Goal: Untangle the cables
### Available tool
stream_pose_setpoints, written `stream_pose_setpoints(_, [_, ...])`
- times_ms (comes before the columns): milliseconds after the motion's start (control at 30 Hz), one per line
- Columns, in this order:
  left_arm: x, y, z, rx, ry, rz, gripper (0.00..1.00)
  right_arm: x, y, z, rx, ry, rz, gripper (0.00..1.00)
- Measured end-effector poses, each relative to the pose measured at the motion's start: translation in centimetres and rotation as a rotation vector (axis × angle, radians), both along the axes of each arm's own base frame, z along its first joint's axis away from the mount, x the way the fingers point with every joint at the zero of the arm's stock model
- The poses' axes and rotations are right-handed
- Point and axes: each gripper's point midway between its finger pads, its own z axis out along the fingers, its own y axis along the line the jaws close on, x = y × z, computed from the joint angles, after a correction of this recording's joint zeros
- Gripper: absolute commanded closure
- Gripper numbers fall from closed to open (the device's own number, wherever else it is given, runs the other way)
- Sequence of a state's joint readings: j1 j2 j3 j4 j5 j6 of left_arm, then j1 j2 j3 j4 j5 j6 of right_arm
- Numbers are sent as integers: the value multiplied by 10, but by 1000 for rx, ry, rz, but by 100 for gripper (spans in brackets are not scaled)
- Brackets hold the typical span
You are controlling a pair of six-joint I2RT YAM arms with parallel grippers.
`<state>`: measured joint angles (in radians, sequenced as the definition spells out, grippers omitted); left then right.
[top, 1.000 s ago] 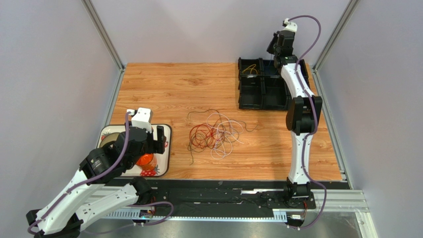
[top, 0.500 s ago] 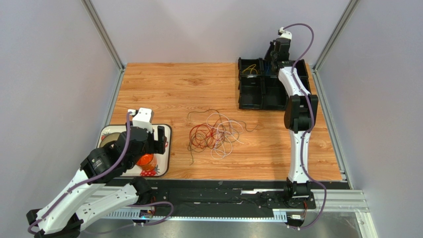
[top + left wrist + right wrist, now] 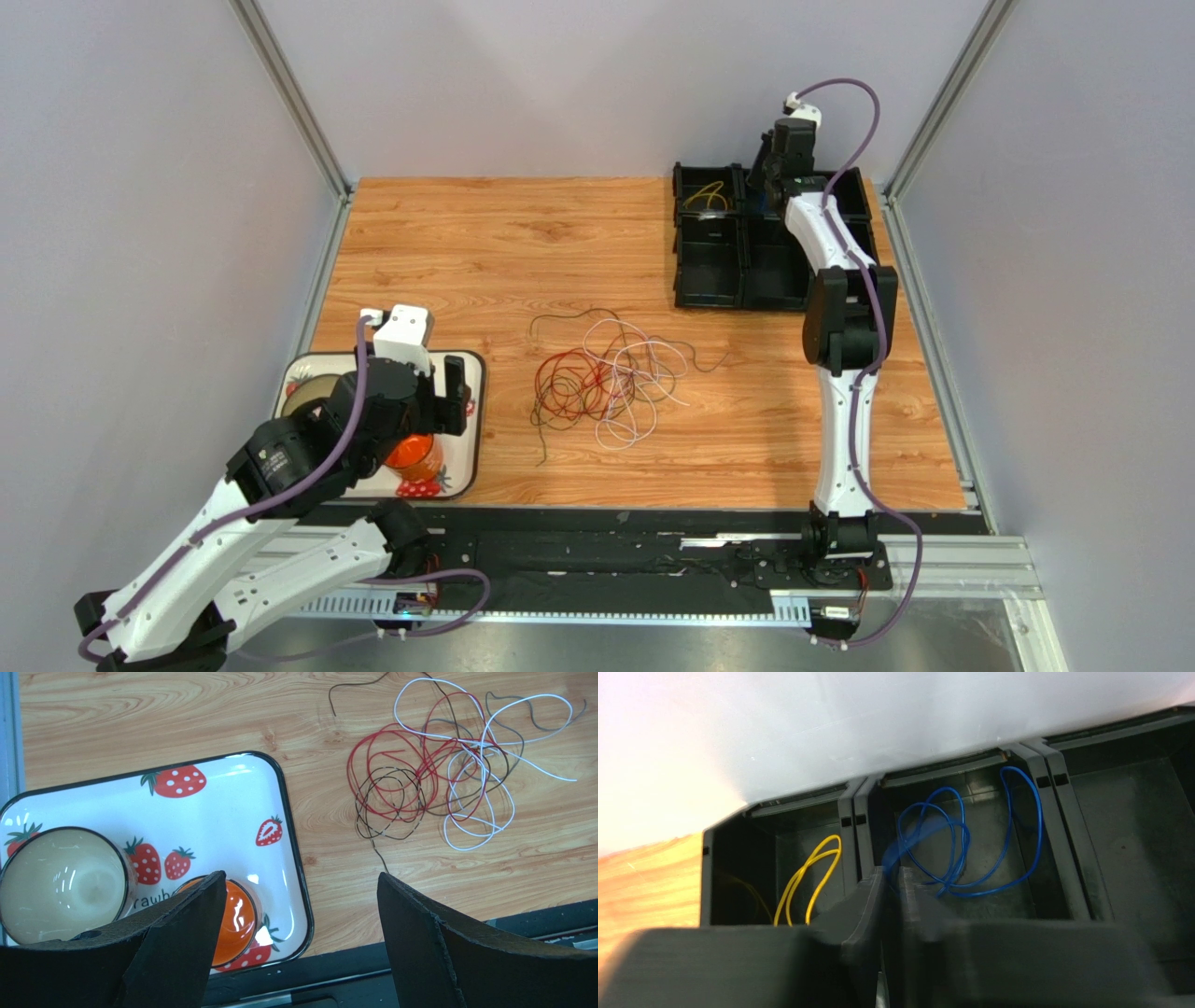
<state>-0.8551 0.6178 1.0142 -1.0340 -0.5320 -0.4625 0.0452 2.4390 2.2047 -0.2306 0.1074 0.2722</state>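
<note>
The tangled cables (image 3: 610,375), thin loops in red, white and dark brown, lie on the wooden table at its middle; they also show in the left wrist view (image 3: 435,770). My left gripper (image 3: 452,389) is open and empty over the strawberry tray, left of the tangle; its jaws (image 3: 300,876) stand wide apart. My right gripper (image 3: 769,175) reaches into the black divided bin at the back right. In the right wrist view it (image 3: 892,871) is starting to open over a blue cable (image 3: 962,847) that coils in the middle compartment. A yellow cable (image 3: 808,875) lies in the compartment to the left.
A white strawberry tray (image 3: 210,812) holds a cream bowl (image 3: 63,882) and an orange cup (image 3: 238,917) at the near left. The black bin (image 3: 716,280) has several compartments. Metal frame posts and grey walls bound the table; a black rail runs along the near edge.
My right arm has dropped lower into the bin's back row. The left arm and the tangle have not moved.
</note>
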Motion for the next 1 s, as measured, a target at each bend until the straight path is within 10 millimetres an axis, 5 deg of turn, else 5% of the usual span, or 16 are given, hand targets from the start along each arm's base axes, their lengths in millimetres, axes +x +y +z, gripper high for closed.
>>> stream_pose_setpoints(167, [0, 0, 1, -3, -2, -1, 13, -3, -1, 6, -4, 18, -5, 51])
stream_pose_setpoints(433, [-2, 1, 5, -25, -18, -4, 13, -7, -3, 44, -6, -21, -9, 52])
stream_pose_setpoints(567, [-2, 1, 5, -28, -18, -7, 13, -22, 2, 81, 2, -50, -4, 52])
stream_pose_setpoints(800, [-3, -1, 4, -29, -14, -13, 13, -89, 26, 143, 43, -73, 37, 53])
stream_pose_setpoints(1000, [-3, -2, 3, -29, -9, -20, 13, -156, 62, 139, 90, 4, 123, 52])
